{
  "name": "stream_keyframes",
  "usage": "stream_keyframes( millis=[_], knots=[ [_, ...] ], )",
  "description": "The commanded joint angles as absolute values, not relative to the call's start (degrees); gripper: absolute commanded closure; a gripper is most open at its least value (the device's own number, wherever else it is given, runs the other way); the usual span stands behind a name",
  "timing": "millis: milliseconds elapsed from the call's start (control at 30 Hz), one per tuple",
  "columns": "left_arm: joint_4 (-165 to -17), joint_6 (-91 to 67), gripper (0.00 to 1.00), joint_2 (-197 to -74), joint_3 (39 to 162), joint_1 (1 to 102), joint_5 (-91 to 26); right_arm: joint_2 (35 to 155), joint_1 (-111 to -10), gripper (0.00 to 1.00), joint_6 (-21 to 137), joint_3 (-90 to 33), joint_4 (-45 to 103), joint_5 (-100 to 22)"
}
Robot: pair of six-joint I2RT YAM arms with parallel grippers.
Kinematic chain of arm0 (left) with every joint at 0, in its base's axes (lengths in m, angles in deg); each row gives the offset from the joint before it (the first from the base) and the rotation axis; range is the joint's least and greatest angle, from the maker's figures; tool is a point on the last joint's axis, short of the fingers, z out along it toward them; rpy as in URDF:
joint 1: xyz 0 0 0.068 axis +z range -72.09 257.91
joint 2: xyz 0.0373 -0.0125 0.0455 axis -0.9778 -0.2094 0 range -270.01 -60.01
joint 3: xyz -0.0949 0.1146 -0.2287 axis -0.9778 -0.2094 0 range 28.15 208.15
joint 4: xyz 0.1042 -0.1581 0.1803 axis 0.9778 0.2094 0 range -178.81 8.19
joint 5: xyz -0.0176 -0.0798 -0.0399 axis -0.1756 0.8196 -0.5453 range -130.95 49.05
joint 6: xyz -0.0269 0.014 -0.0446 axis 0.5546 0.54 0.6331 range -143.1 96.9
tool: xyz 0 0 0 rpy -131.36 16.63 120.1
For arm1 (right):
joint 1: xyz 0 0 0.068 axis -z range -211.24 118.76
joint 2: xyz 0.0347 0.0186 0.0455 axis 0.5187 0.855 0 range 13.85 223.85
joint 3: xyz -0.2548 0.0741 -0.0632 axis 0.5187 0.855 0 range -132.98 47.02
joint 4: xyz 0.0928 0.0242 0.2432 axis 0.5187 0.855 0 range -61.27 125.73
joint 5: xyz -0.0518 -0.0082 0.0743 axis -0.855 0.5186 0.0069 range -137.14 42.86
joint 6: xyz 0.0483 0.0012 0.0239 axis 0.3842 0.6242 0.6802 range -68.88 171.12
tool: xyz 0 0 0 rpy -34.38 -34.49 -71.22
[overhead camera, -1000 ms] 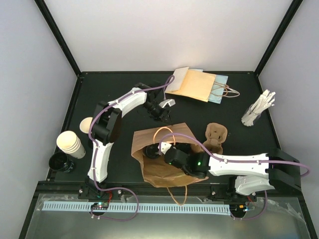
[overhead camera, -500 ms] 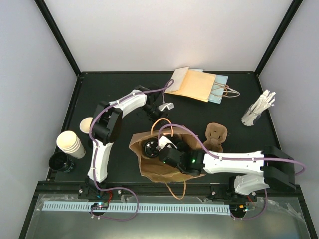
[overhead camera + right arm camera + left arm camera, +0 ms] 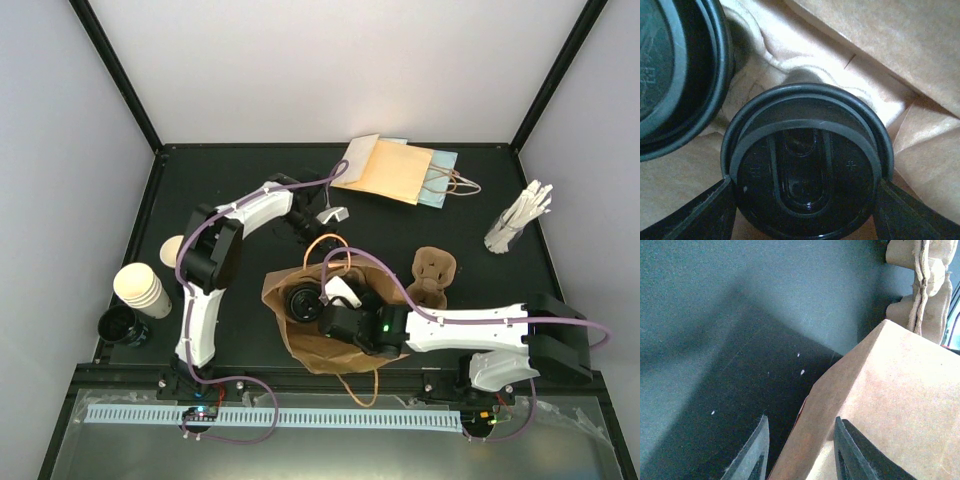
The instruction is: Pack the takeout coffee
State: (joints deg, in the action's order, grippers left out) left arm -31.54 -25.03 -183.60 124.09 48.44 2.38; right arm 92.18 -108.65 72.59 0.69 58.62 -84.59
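Note:
A brown paper bag stands open mid-table. Inside it, a pulp carrier holds two takeout coffee cups, both with black lids on. My right gripper is down in the bag, shut on one cup, a finger against each side of its lid. The other cup sits beside it and shows in the top view. My left gripper is at the bag's far rim. The folded paper edge runs between its fingers, with a gap beside the left finger.
A second pulp carrier lies right of the bag. A stack of paper cups and black lids sit at the left edge. Flat paper bags lie at the back, and a holder of white sticks at the right.
My right arm has shifted slightly left in the bag with its cup. The bag's mouth has shifted slightly, and the other lidded cup still shows. The left gripper shifted slightly.

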Motion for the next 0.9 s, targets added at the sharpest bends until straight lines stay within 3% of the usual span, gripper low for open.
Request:
stream_keyframes(
  millis=[0,367,867],
  knots=[
    [-31.9,-24.5,0.63,-180.2,123.2,47.4,1.0,94.3,-110.7,0.58,81.6,1.1,66.3,-80.3],
    [-33.9,-23.1,0.63,-176.2,120.9,47.0,-0.5,95.1,-114.4,0.58,93.6,2.5,68.9,-79.3],
    [-36.4,-22.7,0.62,-170.3,117.2,46.4,-2.6,95.1,-117.6,0.55,95.5,0.5,72.3,-84.2]
  ],
)
